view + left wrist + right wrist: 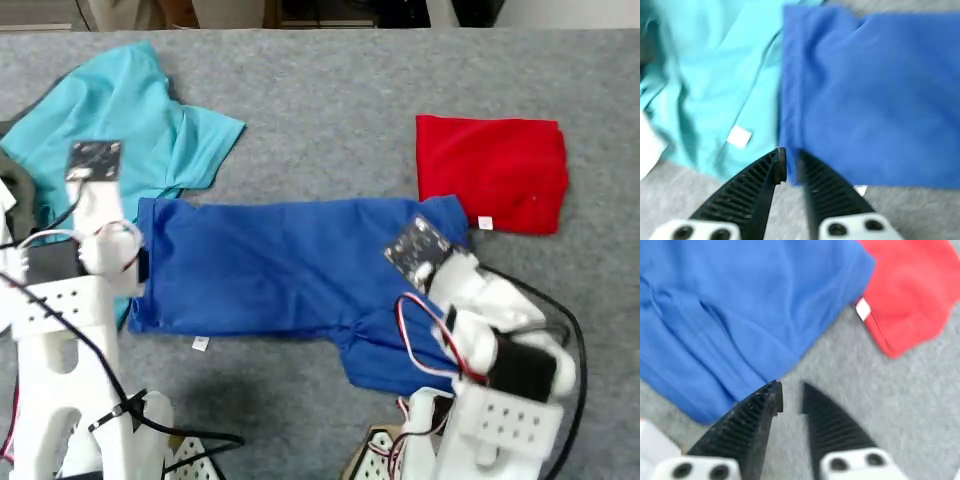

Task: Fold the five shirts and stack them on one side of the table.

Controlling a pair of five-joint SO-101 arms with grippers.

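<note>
Five shirts, among them one blue shirt point(280, 265) spread flat, one teal shirt point(120, 110) touching one end, one folded red shirt point(490, 172) beside the other. My left gripper point(791, 160) and right gripper point(791, 392) hang at its edges, jaws slightly parted, empty.

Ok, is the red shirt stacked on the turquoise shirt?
No, in the high view the red shirt lies folded by itself on the grey table, well apart from the turquoise shirt.

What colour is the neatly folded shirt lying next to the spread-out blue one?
The folded shirt is red, seen best in the high view.
</note>
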